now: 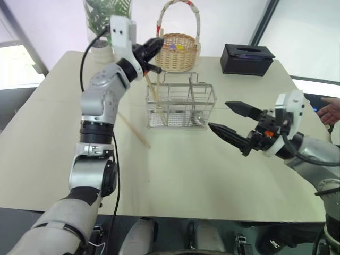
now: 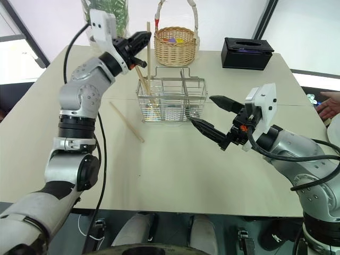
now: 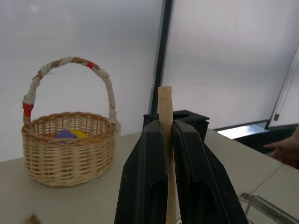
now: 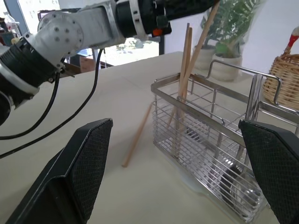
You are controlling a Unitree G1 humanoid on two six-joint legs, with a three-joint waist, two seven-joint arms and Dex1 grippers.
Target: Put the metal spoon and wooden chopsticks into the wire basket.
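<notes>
— Chopsticks first: where are the wooden chopsticks right now?

— Split up. A couple stand leaning in the end compartment of the wire basket on the robot's left. One more is pinched between the fingers of the left gripper, held above that same end, its lower part slanting down to the basket. Another chopstick lies flat on the table, just beside the basket on the robot's left.

— So the left hand is clamped on a stick?

— Yes, the wrist view shows the black fingers pressed against both sides of the stick, its tip poking out past them.

— And the right gripper?

— Spread wide, holding nothing, hanging near the basket's other end without touching it.

— The metal spoon?

— Already inside the basket; its shiny bowl sits low in a compartment toward the robot's right.

— Anything else on the table?

— A wicker basket with a hoop handle behind the wire one, a black box off to the right, a potted plant at the far left. A person's hand rests at the right edge.
</notes>
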